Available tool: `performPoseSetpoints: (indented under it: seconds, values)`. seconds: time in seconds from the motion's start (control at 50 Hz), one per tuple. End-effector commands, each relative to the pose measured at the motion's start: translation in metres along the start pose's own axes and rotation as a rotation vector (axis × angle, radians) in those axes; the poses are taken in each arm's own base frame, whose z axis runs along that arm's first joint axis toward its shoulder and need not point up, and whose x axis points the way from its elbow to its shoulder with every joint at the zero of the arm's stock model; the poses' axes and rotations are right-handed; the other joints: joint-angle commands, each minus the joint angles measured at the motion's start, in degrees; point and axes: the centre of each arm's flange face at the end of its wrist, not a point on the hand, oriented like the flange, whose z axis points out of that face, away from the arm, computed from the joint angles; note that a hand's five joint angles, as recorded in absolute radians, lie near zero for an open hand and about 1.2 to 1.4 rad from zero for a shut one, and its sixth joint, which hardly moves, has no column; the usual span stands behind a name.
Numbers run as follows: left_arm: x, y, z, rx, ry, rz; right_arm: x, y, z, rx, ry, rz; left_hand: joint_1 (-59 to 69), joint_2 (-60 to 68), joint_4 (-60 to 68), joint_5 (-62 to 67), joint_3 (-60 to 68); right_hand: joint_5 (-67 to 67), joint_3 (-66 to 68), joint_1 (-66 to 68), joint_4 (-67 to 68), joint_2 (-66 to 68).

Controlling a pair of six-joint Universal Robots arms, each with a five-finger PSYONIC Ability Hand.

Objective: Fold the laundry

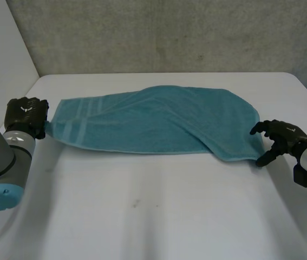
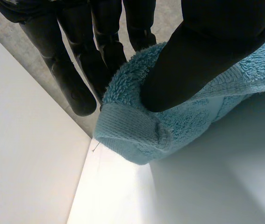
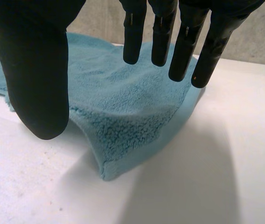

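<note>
Towel [image 1: 153, 122] across worktop [image 1: 153, 216] | left robot hand [image 1: 26, 114] pinches a corner | right robot hand [image 1: 282, 134] open, gotta pinch its end first

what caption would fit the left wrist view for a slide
Left hand pinching a hemmed corner of the teal towel between thumb and fingers over the white table.

Setting: a lab-type test station, indicated by a plain white tabletop [image 1: 158, 216] against a bare grey concrete wall [image 1: 169, 32].
</note>
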Motion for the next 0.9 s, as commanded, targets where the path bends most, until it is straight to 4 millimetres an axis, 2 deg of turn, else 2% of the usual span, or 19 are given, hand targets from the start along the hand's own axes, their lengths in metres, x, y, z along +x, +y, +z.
performPoseSetpoints:
  seconds: [0.02, 0.16, 0.24, 0.26, 0.28, 0.3, 0.38, 0.4, 0.42, 0.48, 0.54, 0.6, 0.62, 0.64, 0.66, 0.7, 0.76, 0.8, 0.9]
  values:
    - [0.0, -0.001, 0.0, 0.003, -0.001, 0.0, 0.002, 0.015, 0.01, -0.028, -0.01, 0.0, 12.73, 10.26, 10.25, 11.25, 10.36, 3.11, 2.85, 5.68, 3.14, 2.63]
    - [-0.001, -0.002, 0.001, 0.005, -0.003, 0.0, 0.007, 0.021, 0.021, -0.036, -0.004, -0.009, 12.73, 10.26, 10.25, 11.25, 10.36, 11.19, 10.93, 13.76, 11.22, 10.7]
    - [-0.001, -0.002, 0.001, 0.005, -0.003, 0.0, 0.012, 0.018, 0.031, -0.009, 0.001, -0.025, 12.73, 10.26, 10.25, 11.25, 10.36, 31.62, 31.36, 34.19, 31.66, 31.14]
    - [-0.001, -0.002, 0.001, 0.005, -0.003, 0.0, 0.012, 0.018, 0.031, -0.009, 0.001, -0.025, 12.73, 10.26, 10.25, 11.25, 10.36, 31.71, 31.45, 34.28, 31.74, 31.23]
    - [-0.002, -0.001, 0.001, 0.004, -0.006, 0.001, 0.014, 0.017, 0.035, -0.001, 0.008, -0.029, 12.73, 10.26, 10.25, 11.25, 10.36, 48.2, 47.94, 50.77, 48.23, 47.71]
    - [-0.002, -0.002, 0.001, 0.005, -0.008, 0.001, 0.018, 0.014, 0.037, 0.007, 0.027, -0.024, 12.73, 10.26, 10.25, 11.25, 10.36, 54.46, 54.21, 57.03, 54.5, 53.98]
    - [-0.002, -0.001, 0.0, -0.002, -0.008, 0.002, 0.027, 0.003, 0.037, 0.054, 0.096, -0.053, 12.73, 10.26, 10.25, 11.25, 10.36, 54.53, 54.27, 57.1, 54.56, 54.04]
    - [-0.002, 0.0, -0.001, -0.008, -0.004, 0.005, 0.028, -0.012, 0.033, 0.097, 0.119, -0.074, 12.73, 10.26, 10.25, 11.25, 10.36, 54.53, 54.27, 57.1, 54.56, 54.04]
    - [-0.002, 0.0, -0.001, -0.009, -0.004, 0.005, 0.028, -0.012, 0.033, 0.097, 0.119, -0.075, 12.73, 10.26, 10.25, 11.25, 10.36, 54.53, 54.27, 57.1, 54.56, 54.04]
    - [-0.003, -0.003, -0.007, -0.031, 0.006, 0.008, 0.018, -0.067, 0.003, 0.226, 0.129, -0.154, 12.73, 10.26, 10.25, 11.25, 10.36, 54.53, 54.27, 57.1, 54.56, 54.04]
    - [-0.011, -0.006, -0.023, -0.117, 0.026, 0.014, 0.008, -0.082, -0.013, 0.222, 0.092, -0.222, 12.73, 10.26, 10.25, 11.25, 10.36, 54.53, 54.27, 57.1, 54.56, 54.04]
    - [-0.018, -0.005, -0.039, -0.221, 0.051, 0.012, 0.009, -0.086, -0.022, 0.196, 0.088, -0.27, 12.73, 10.26, 10.25, 11.25, 10.36, 54.53, 54.27, 57.1, 54.56, 54.04]
    - [-0.018, -0.005, -0.04, -0.222, 0.051, 0.012, 0.013, -0.09, -0.034, 0.16, 0.102, -0.33, 12.73, 10.26, 10.25, 11.25, 10.36, 54.53, 54.27, 57.1, 54.56, 54.04]
    - [-0.023, -0.008, -0.05, -0.264, 0.06, 0.016, 0.017, -0.09, -0.046, 0.107, 0.115, -0.4, 12.73, 10.26, 10.25, 11.25, 10.36, 54.53, 54.27, 57.1, 54.56, 54.04]
    - [-0.029, -0.011, -0.06, -0.302, 0.066, 0.017, 0.017, -0.09, -0.046, 0.106, 0.115, -0.401, 12.73, 10.26, 10.25, 11.25, 10.36, 54.53, 54.27, 57.1, 54.56, 54.04]
    - [-0.035, -0.016, -0.068, -0.328, 0.065, 0.014, 0.018, -0.082, -0.065, -0.049, 0.107, -0.538, 12.73, 10.26, 10.25, 11.25, 10.36, 54.53, 54.27, 57.1, 54.56, 54.04]
    - [-0.043, -0.022, -0.082, -0.352, 0.083, 0.009, 0.016, -0.076, -0.073, -0.139, 0.079, -0.599, 12.73, 10.26, 10.25, 11.25, 10.36, 54.53, 54.27, 57.1, 54.56, 54.04]
    - [-0.044, -0.025, -0.087, -0.355, 0.107, 0.016, 0.015, -0.066, -0.09, -0.289, 0.012, -0.677, 12.73, 10.26, 10.25, 11.25, 10.36, 54.53, 54.27, 57.1, 54.56, 54.04]
    - [-0.043, -0.025, -0.099, -0.362, 0.172, 0.086, 0.016, -0.063, -0.098, -0.344, -0.022, -0.667, 12.73, 10.26, 10.25, 11.25, 10.36, 54.53, 54.27, 57.1, 54.56, 54.04]
